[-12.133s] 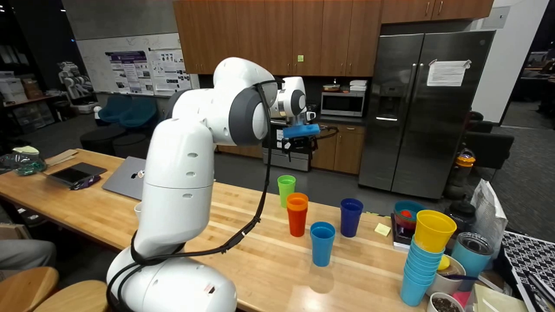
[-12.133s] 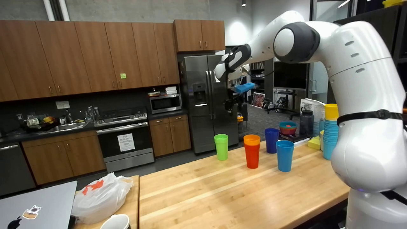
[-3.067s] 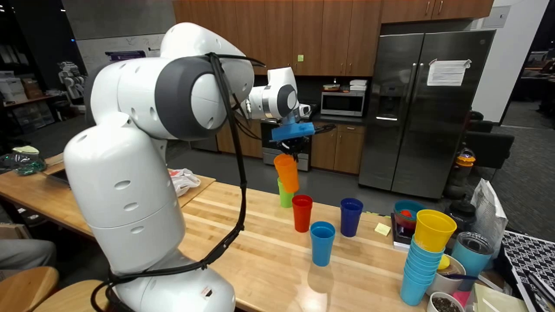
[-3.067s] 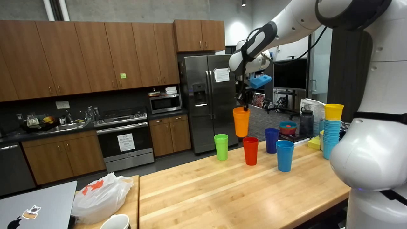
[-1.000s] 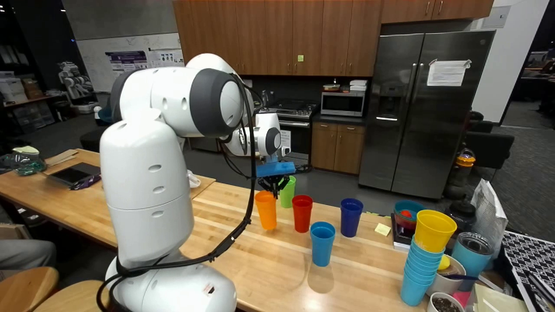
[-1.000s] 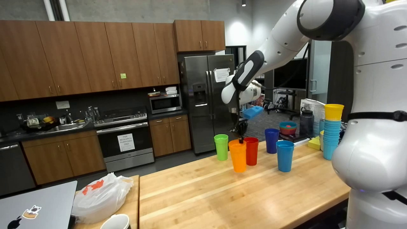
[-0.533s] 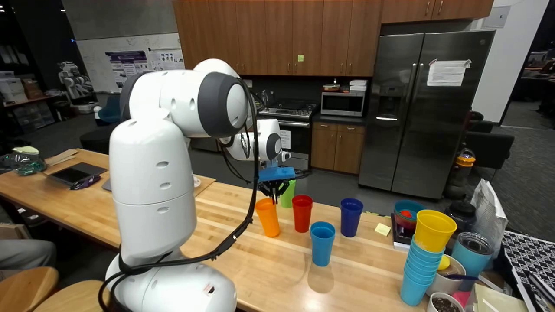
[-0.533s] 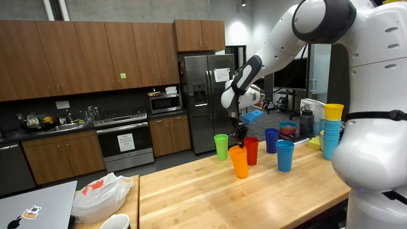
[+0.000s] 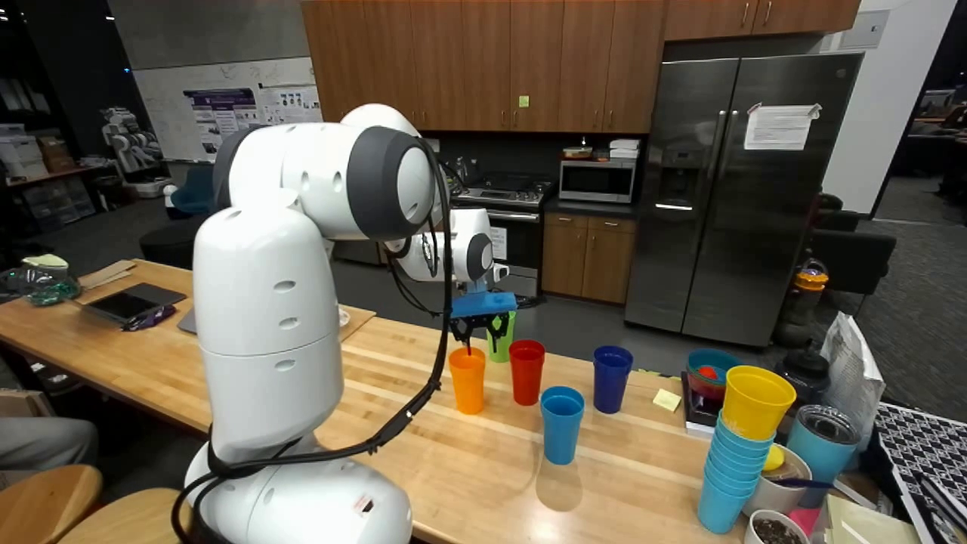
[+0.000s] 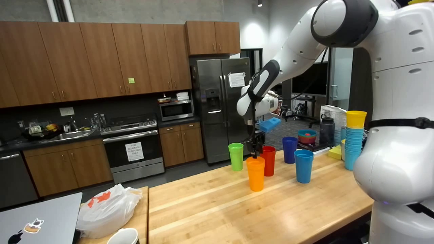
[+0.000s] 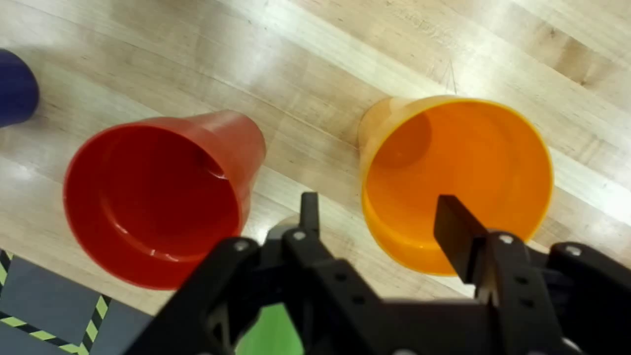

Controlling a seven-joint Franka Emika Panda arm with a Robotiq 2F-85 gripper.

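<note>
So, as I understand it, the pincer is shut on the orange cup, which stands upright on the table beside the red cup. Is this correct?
Not quite: the pincer is not shut on the orange cup; it is open, as the wrist view shows with its jaws well apart. The orange cup does stand upright on the table beside the red cup.

This is looking like a robotics lab with a kitchen built in. In an exterior view, wood cabinets (image 10: 101, 61) are lining the upper left; a sink (image 10: 71, 136) and a stove (image 10: 151, 147) are sitting below them. A sign (image 10: 134, 151) on the oven door is reading "for research purposes only". In an exterior view, a steel fridge (image 9: 695, 249) is standing upper right, a microwave (image 9: 597, 182) just left of it. Lab side: a white robot arm (image 9: 264, 279) is occupying the left half, a robot-like machine (image 9: 130, 141) is standing far left, posters (image 9: 224, 121) are hanging on a whiteboard (image 9: 170, 94), upper left.
</note>
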